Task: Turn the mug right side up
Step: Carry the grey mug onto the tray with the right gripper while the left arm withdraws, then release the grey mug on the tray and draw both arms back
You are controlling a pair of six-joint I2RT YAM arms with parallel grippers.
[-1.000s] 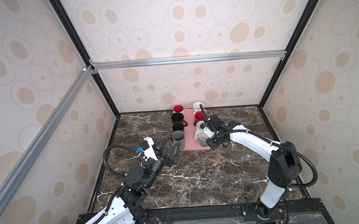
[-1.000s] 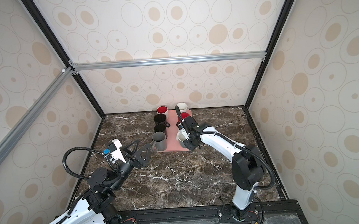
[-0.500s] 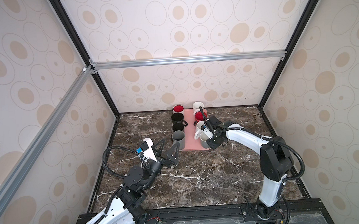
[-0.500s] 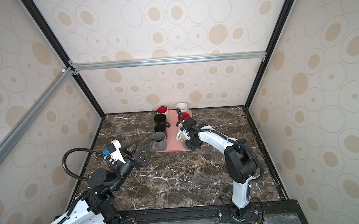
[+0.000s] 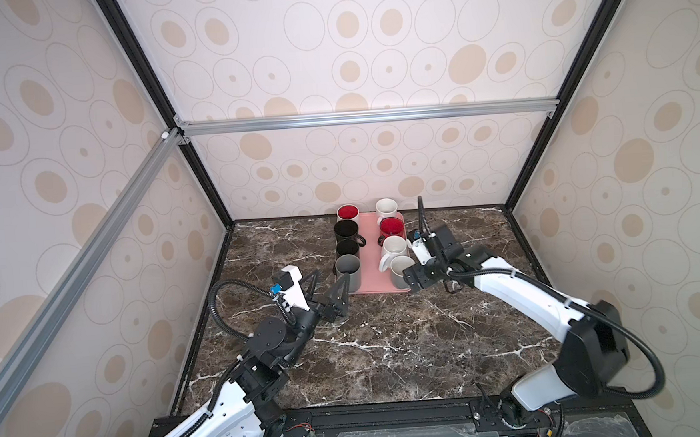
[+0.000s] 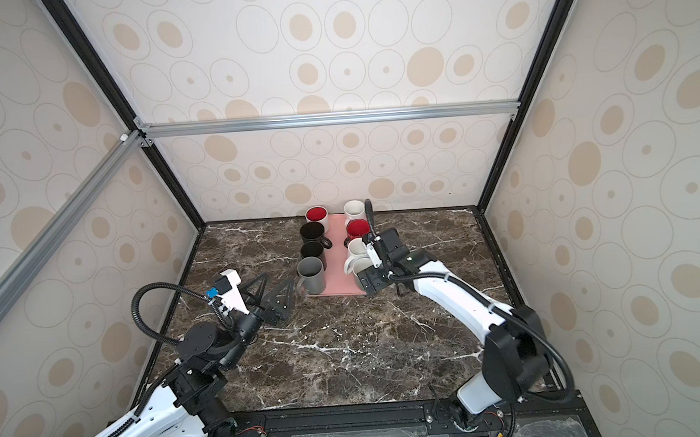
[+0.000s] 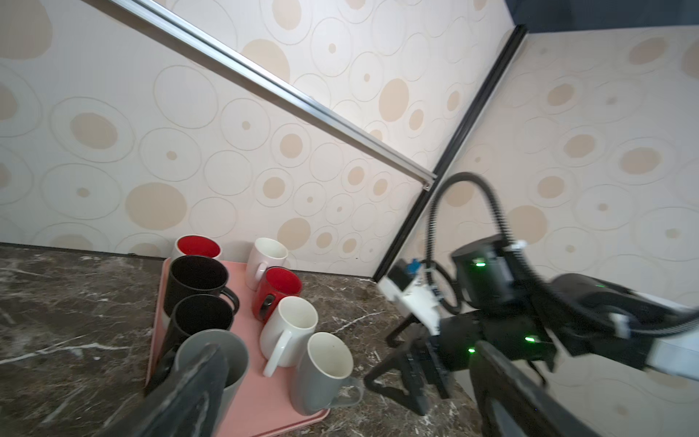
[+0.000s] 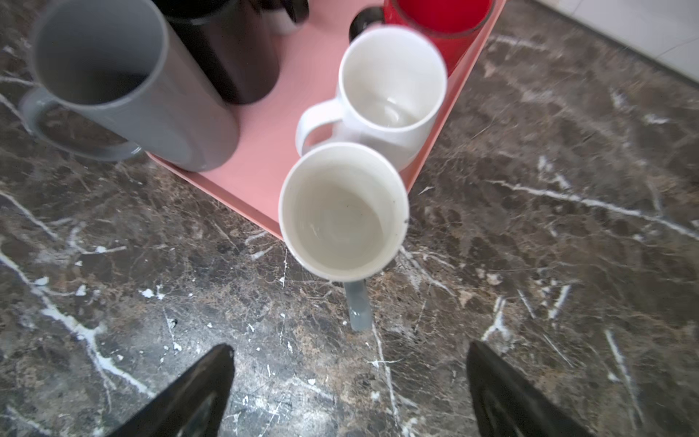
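Note:
The mug point(image 5: 401, 269) is grey outside and white inside. It stands upright, mouth up, on the near right corner of the pink tray point(image 5: 371, 270). In the right wrist view the mug point(image 8: 342, 212) shows its empty inside, and its grey handle sticks out over the marble towards my right gripper point(image 8: 350, 346). That gripper point(image 5: 411, 281) is open, just off the handle and holding nothing. My left gripper point(image 5: 329, 285) is open too, hovering near the tray's near left corner. The left wrist view shows the mug point(image 7: 325, 372) with the right gripper's fingers point(image 7: 401, 382) beside its handle.
The tray also carries a taller grey mug point(image 5: 348, 271), two black mugs point(image 5: 346, 230), two red-lined mugs point(image 5: 391, 226) and two white mugs point(image 5: 395, 246), all mouth up. Dark marble tabletop point(image 5: 389, 350) spreads in front. Patterned walls enclose three sides.
The right gripper has gone from shut to wide open, letting go of the mug, which stays upright on the tray corner. The left arm has moved only slightly.

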